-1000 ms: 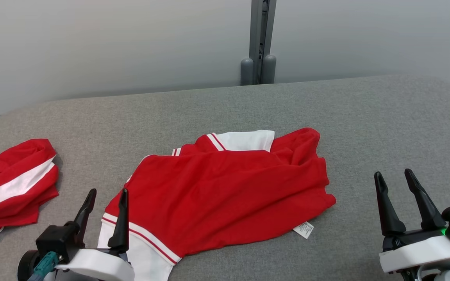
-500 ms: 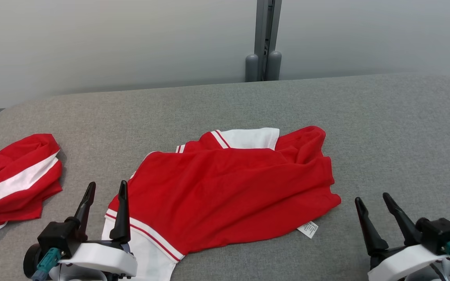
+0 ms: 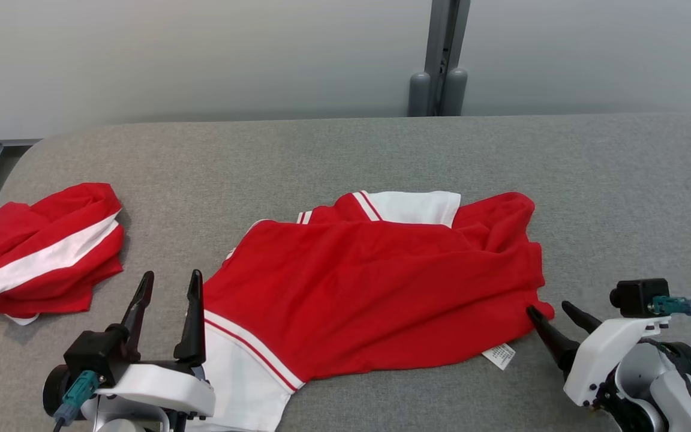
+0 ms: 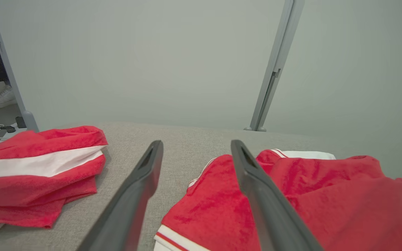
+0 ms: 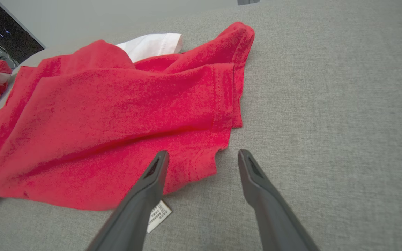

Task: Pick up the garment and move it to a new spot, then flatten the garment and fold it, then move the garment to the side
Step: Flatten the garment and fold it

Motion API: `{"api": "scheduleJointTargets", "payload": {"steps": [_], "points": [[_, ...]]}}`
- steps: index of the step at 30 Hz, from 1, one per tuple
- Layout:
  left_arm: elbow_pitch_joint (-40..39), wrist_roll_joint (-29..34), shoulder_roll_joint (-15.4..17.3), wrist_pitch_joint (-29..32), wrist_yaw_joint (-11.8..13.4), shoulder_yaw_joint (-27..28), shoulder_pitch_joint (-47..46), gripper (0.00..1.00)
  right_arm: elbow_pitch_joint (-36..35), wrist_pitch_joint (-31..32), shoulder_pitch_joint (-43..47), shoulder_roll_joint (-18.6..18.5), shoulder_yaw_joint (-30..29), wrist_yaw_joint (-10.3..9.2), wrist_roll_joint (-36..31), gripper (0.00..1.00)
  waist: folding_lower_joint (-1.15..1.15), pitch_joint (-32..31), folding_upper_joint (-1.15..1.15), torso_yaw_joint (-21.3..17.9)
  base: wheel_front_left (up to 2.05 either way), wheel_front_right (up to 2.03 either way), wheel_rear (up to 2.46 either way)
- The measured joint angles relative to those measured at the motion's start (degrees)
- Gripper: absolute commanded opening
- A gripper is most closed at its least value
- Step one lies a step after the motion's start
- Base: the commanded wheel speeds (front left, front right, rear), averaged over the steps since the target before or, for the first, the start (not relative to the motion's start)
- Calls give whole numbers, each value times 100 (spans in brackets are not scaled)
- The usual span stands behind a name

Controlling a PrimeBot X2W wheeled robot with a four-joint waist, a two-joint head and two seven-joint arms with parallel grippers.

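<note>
A red garment [image 3: 375,294] with white striped trim lies crumpled in the middle of the grey table [image 3: 621,198]; it also shows in the left wrist view [image 4: 326,195] and the right wrist view [image 5: 117,115]. My left gripper [image 3: 170,282] stands open at its lower left corner, its right finger over the white-banded edge. My right gripper [image 3: 548,312] is open, tilted toward the garment's lower right corner, its left fingertip just at the red hem, near the white care label [image 3: 499,355]. Nothing is between either pair of fingers.
A second red garment with a white stripe [image 3: 39,252] lies bunched at the table's left edge. A grey post [image 3: 441,60] rises behind the table against a pale wall. Bare table surface stretches to the right and behind the garment.
The head view has shifted, so everything sits further right in it. My right gripper has dropped and swung left to the garment's lower right corner. The left gripper holds its place.
</note>
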Motion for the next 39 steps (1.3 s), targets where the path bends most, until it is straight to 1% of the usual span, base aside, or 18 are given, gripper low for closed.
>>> {"api": "scheduleJointTargets", "payload": {"steps": [3, 6, 7, 8, 9, 14, 17, 20, 23, 26, 29, 30, 32, 34, 37, 39], "points": [[40, -15, 5, 0, 0, -4, -3, 100, 216, 343, -98, -76, 124, 0, 285, 100, 0, 24, 0, 109, 0, 0, 0], [52, -37, 5, 0, -1, 1, -26, 100, 238, 297, -176, -135, 234, 0, 463, 100, 0, 50, 0, 200, 0, 0, 0], [52, -37, 5, 0, -1, 1, -26, 100, 238, 297, -176, -135, 234, 0, 463, 97, 0, 50, 0, 200, 0, 0, 0], [55, -44, 4, 0, -1, 1, -33, 100, 226, 256, -210, -148, 287, 0, 510, 44, 0, 58, 0, 226, 0, 0, 0], [64, -45, 4, 0, -1, 5, -34, 100, 214, 212, -229, -168, 363, 0, 550, 0, 0, 64, 0, 247, 0, 0, 0], [122, -91, 8, 0, -1, 7, -33, 100, 103, 145, -225, -319, 797, 0, 802, 0, 0, 47, 0, 293, 0, 0, 0], [133, -107, 12, 1, 0, 10, -31, 100, -136, 89, -175, -444, 988, 0, 1034, 0, 0, 4, 0, 284, 0, 0, 0], [127, -143, 29, 1, 3, 16, -12, 100, -662, 42, -24, -594, 1151, 0, 1391, 0, 0, -53, 0, 251, 0, 0, 0], [116, -159, 34, 7, 21, 15, 21, 100, -1408, 60, 118, -858, 1177, 0, 1890, 0, 0, -113, 0, 199, 0, 0, 0], [85, -192, 33, 19, 25, 10, 47, 100, -2001, 272, 132, -1182, 1113, 0, 2319, 0, 0, -140, 0, 151, 0, 0, 0], [38, -199, 13, 32, 19, -30, 33, 100, -2251, 545, -232, -1434, 1029, -1, 2571, 0, 0, -79, 0, 154, 0, 0, 0], [15, -199, -13, 36, -19, -90, -29, 100, -2227, 804, -678, -1467, 1034, 0, 2717, 0, 0, 1, 0, 190, 0, 0, 0], [4, -199, -62, 43, -41, -137, -110, 100, -2047, 1072, -1171, -1474, 1063, 0, 2816, 0, 0, 100, 0, 269, 0, 0, 0], [3, -199, -100, 42, -74, -166, -199, 100, -1680, 1370, -1673, -1469, 1092, 0, 2919, 0, 0, 215, 0, 388, 0, 0, 0], [35, -199, -174, 34, -126, -215, -327, 100, -1096, 1670, -2338, -1441, 1132, -1, 2994, 0, 0, 402, 0, 616, 0, 0, 0], [68, -199, -247, 31, -168, -240, -420, 100, -739, 1723, -2722, -1397, 1127, 0, 3034, 0, 0, 538, 0, 786, 0, 0, 0]]}}
